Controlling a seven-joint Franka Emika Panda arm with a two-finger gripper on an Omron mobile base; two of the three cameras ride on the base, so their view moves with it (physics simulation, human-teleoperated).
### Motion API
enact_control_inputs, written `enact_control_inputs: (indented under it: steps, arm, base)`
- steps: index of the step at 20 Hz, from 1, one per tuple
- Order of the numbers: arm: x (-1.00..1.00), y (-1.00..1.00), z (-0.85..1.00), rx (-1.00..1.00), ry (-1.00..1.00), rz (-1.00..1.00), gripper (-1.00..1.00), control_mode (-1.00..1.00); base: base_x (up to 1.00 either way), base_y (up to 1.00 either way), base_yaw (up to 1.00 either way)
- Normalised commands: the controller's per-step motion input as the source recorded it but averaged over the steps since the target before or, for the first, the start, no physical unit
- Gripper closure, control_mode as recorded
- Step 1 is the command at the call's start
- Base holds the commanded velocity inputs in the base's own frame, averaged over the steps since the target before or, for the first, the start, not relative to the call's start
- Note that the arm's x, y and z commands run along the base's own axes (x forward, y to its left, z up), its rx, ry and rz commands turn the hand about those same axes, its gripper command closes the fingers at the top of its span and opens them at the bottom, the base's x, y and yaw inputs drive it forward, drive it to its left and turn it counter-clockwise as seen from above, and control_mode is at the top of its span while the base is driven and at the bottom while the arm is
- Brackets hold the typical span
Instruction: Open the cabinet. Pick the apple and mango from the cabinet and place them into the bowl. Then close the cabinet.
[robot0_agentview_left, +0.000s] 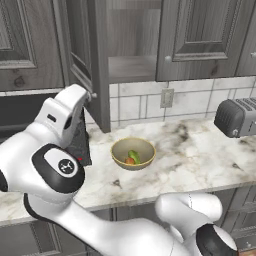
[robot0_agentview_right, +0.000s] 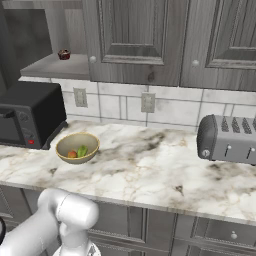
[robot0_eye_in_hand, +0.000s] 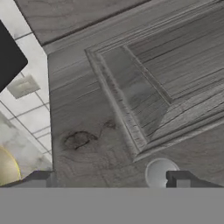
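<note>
Cabinet (robot0_agentview_left: 200, 35) comes first: its left door (robot0_eye_in_hand: 131, 87) stands swung out from the wall, edge-on in the left base view, and the pincer (robot0_eye_in_hand: 109, 179) is pressed up close against that door's face. In the hand view the wood-grain panel spreads out directly ahead of the fingertips, which stand wide apart with nothing between them. The small round pale knob (robot0_eye_in_hand: 159, 171) sits just inside the right fingertip, well off centre between the two tips. That is the relation the coming move seems to hinge on: if the door is to be pushed shut, the pincer already faces the broad panel near its free, knob-bearing edge, and the shelf opening lies beyond the door, toward the wall.

Below the pincer and off to its side on the marble counter (robot0_agentview_right: 150, 160), the bowl (robot0_agentview_left: 133, 153) rests close beside the open door's lower corner. Inside it lie the apple (robot0_agentview_left: 129, 160) and the mango (robot0_agentview_left: 134, 155), touching each other, so both fruits look delivered and only the closing appears left.
</note>
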Motion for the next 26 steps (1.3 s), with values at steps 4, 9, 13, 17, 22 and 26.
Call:
enact_control_inputs:
  steps: [4,9,13,17,22,26]
  arm:
    - [0.05,-0.57,0.0,-0.08,0.0,-0.08,-1.0,-1.0]
    - [0.19,-0.73,0.0,-0.08,0.03,-0.06,-1.0,-1.0]
    - [0.55,-0.66,0.0,-0.05,0.05,0.0,-1.0,-1.0]
    - [0.71,-0.6,0.0,-0.04,0.07,0.0,-1.0,-1.0]
    - [0.87,-0.46,0.0,-0.06,0.09,0.0,-1.0,-1.0]
    - [0.88,-0.29,0.0,-0.09,0.09,0.0,-1.0,-1.0]
  base:
    - [0.0,0.0,0.0]
    - [0.0,0.0,0.0]
    - [0.0,0.0,0.0]
    - [0.0,0.0,0.0]
    - [0.0,0.0,0.0]
    - [0.0,0.0,0.0]
